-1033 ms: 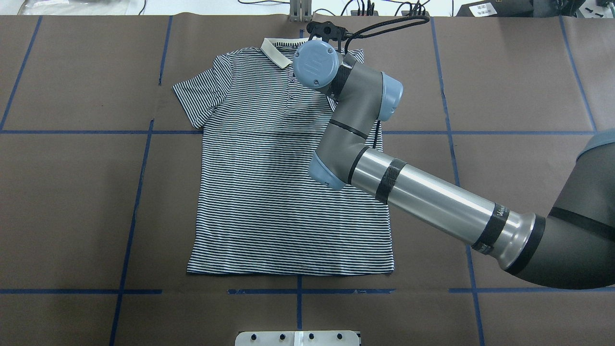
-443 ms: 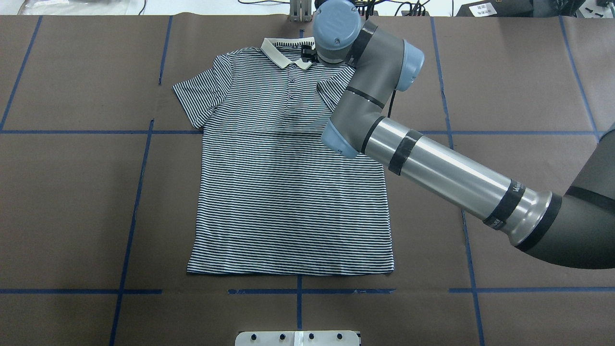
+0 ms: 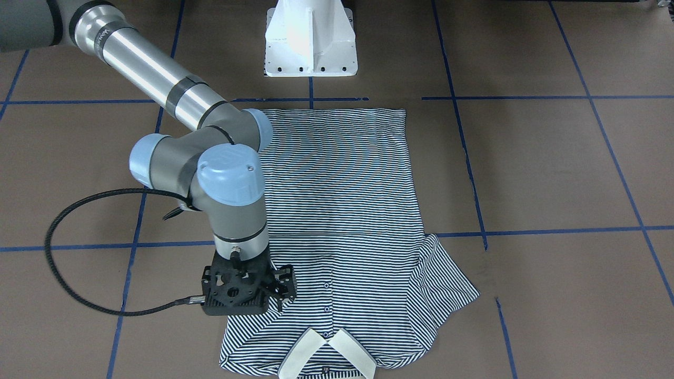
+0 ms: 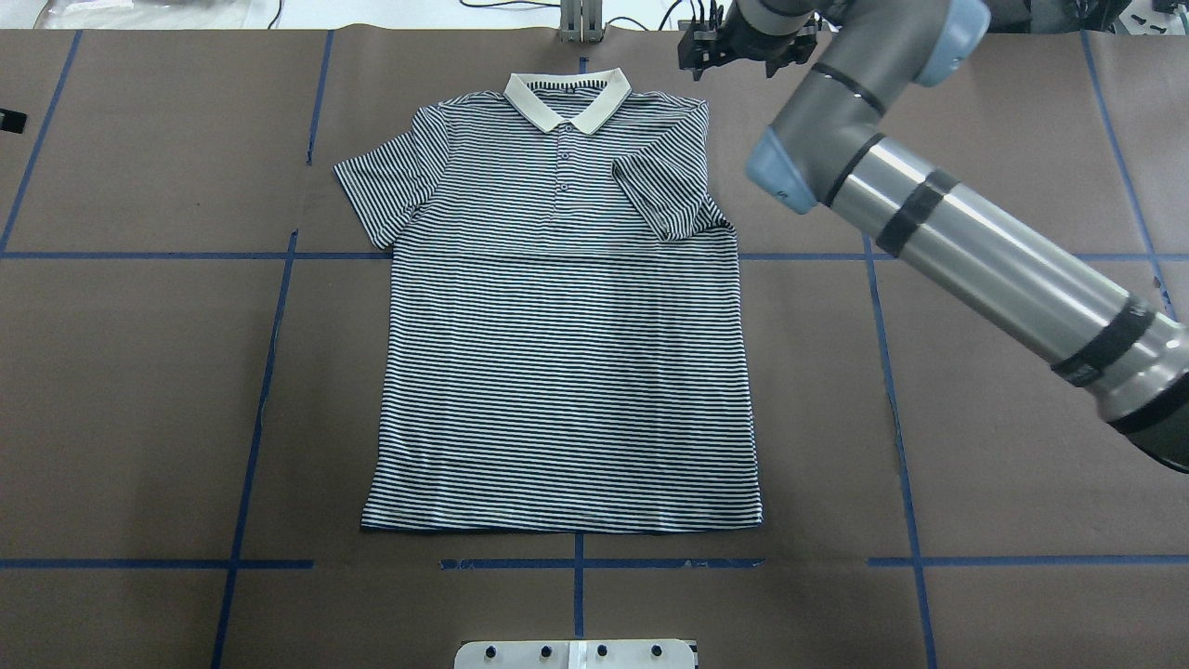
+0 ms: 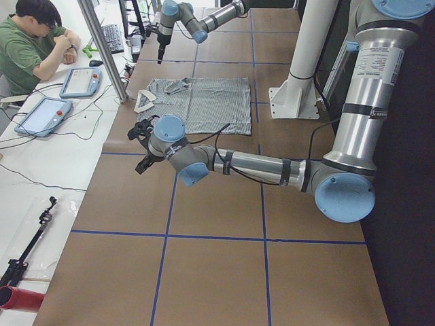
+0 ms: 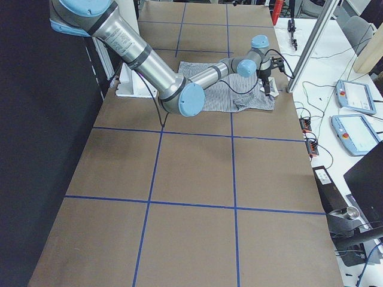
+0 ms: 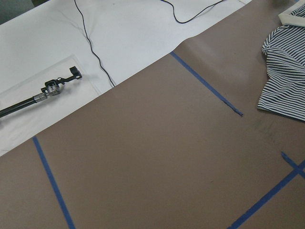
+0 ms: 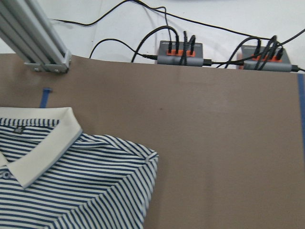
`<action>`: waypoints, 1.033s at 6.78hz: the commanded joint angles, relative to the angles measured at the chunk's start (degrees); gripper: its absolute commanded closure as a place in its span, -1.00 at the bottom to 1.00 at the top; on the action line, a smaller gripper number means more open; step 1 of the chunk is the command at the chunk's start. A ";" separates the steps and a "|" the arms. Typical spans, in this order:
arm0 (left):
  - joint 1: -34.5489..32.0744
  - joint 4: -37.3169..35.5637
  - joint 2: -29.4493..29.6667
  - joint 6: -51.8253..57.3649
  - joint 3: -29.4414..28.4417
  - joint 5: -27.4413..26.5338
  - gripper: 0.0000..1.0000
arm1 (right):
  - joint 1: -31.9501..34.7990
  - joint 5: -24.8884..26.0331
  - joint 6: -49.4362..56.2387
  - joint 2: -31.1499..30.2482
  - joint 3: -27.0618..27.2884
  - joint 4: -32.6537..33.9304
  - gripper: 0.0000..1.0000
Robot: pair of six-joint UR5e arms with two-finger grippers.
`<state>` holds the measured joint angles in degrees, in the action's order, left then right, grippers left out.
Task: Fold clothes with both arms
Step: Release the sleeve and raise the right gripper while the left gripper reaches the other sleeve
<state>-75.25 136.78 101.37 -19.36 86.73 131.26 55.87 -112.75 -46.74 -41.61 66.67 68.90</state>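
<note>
The striped polo shirt (image 4: pixel 557 372) lies flat, face up, collar (image 4: pixel 567 98) toward the far edge. Its right sleeve (image 4: pixel 664 195) is folded inward onto the chest; the other sleeve (image 4: pixel 385 181) lies spread out. My right gripper (image 4: pixel 738 46) hovers past the shirt's right shoulder at the far edge, looks open and holds nothing. It also shows in the front view (image 3: pixel 247 295). My left gripper (image 5: pixel 141 146) is far off at the table's left end; I cannot tell its state. The right wrist view shows the collar and shoulder (image 8: pixel 71 191).
The white pedestal base (image 3: pixel 310 37) stands at the near edge. An aluminium post (image 8: pixel 33 43) and cabled power boxes (image 8: pixel 183 52) sit past the far edge. An operator (image 5: pixel 34 47) sits by teach pendants (image 5: pixel 81 81). Blue tape lines cross the brown table (image 4: pixel 975 372).
My right arm swung from over the collar and right shoulder up and to the right, off the shirt. The folded-in right sleeve stays on the chest, now uncovered.
</note>
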 commanded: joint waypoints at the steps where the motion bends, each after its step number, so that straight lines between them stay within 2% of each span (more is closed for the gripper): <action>1: 9.47 -0.37 5.47 -17.47 -1.81 -8.27 -0.83 | 9.74 -11.91 14.32 -10.29 6.44 -0.43 -1.00; 2: 11.86 -0.20 8.72 -25.90 -4.44 -11.70 -0.47 | 14.05 -17.10 23.19 -14.51 6.98 -0.78 -1.00; 3: 15.45 -0.20 11.71 -31.30 -6.90 -16.17 -0.27 | 15.92 -18.37 26.67 -16.72 7.50 -0.87 -1.00; 5: 21.00 -0.28 17.69 -37.22 -14.18 -26.01 -0.21 | 15.85 -18.21 26.18 -17.45 8.65 -0.87 -1.00; 7: 24.96 0.15 23.49 -38.98 -22.26 -30.96 -0.21 | 15.85 -18.04 26.09 -17.63 8.65 -0.87 -1.00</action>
<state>-52.79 136.76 121.22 -56.73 69.41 103.52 71.67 -130.86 -20.65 -59.07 75.25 68.04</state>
